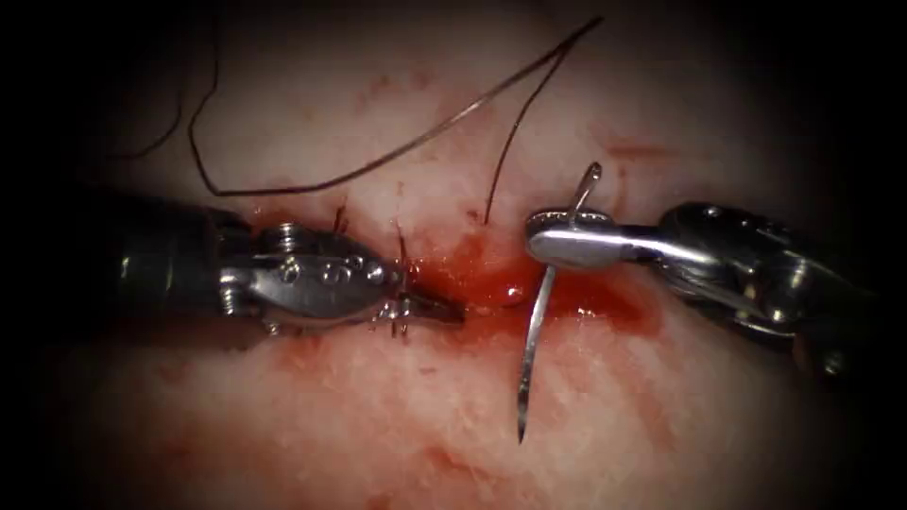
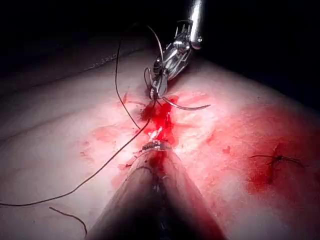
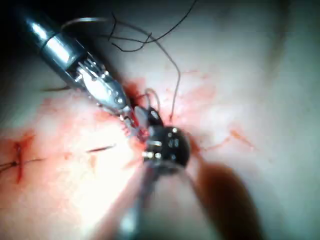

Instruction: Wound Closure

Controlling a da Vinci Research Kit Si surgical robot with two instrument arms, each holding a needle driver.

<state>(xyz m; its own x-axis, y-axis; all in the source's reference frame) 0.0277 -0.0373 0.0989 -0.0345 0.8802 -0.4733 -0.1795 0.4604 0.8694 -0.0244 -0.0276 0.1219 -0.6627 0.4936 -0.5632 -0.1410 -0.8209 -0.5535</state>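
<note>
Tissue: the tissue (image 1: 605,416) spans the endoscope frame, pale with red streaks.
Cut: the cut (image 1: 491,283) runs across the middle of the frame, with red fluid (image 1: 482,269) pooled at its centre.
Thread: the thread (image 1: 406,151) loops over the upper half of the frame, well above the cut, and one strand drops toward the cut near centre.
My left tool: my left tool (image 1: 430,307) comes in from the left edge, its tip lying on the cut's left part; its jaws look pressed together, and I cannot tell whether they pinch tissue or nothing.
My right tool: my right tool (image 1: 548,241) reaches in from the right edge, jaws pinching the needle near its eye end.
Needle: the needle (image 1: 534,340) hangs just right of centre, long axis nearly vertical, point in the lower middle of the frame, apparently free of the tissue.
Key relation: the needle lies just right of my left tool's tip; my right arm already has it.
</note>
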